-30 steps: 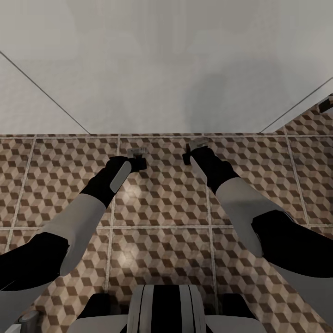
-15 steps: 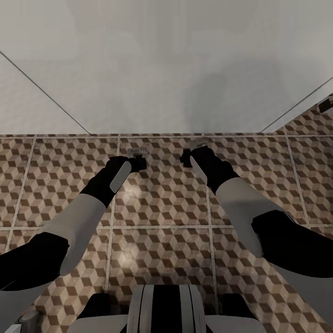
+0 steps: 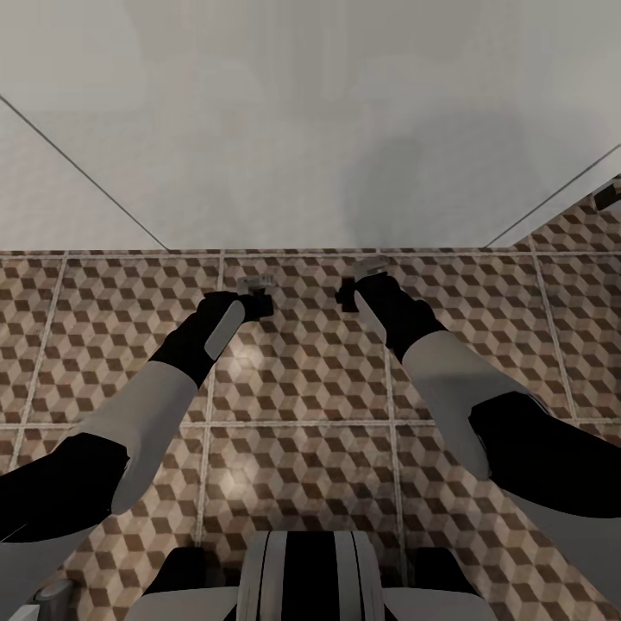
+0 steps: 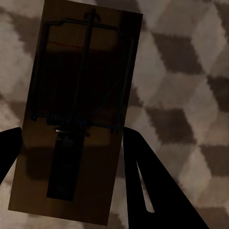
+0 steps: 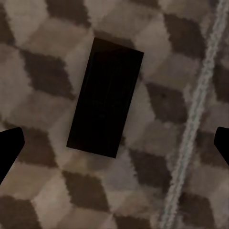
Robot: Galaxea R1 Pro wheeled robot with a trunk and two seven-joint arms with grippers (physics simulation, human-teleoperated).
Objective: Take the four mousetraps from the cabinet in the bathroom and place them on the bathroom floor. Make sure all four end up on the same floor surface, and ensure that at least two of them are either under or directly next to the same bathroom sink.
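Both arms reach down to the cube-patterned bathroom floor [image 3: 302, 371], close to the white sink [image 3: 328, 155] front. My left gripper [image 3: 259, 304] is shut on a brown mousetrap [image 4: 76, 119] with a dark wire spring; its fingers [image 4: 143, 186] press the slab's long edges. The same mousetrap [image 3: 256, 282] shows large between the fingers in the left wrist view. My right gripper [image 3: 348, 295] is open, with its fingertips [image 5: 9, 145] wide apart. A second dark mousetrap [image 5: 106, 98] lies flat on the tiles between them, touching neither. The cabinet is out of view.
Pale grout lines [image 5: 200, 105] cross the tiles. A dark object [image 3: 608, 194] sits at the far right by the white surface. My own base [image 3: 302, 578] is at the bottom of the head view.
The right gripper's fingers have spread apart slightly, leaving its mousetrap on the floor. The left arm and the view have not moved.
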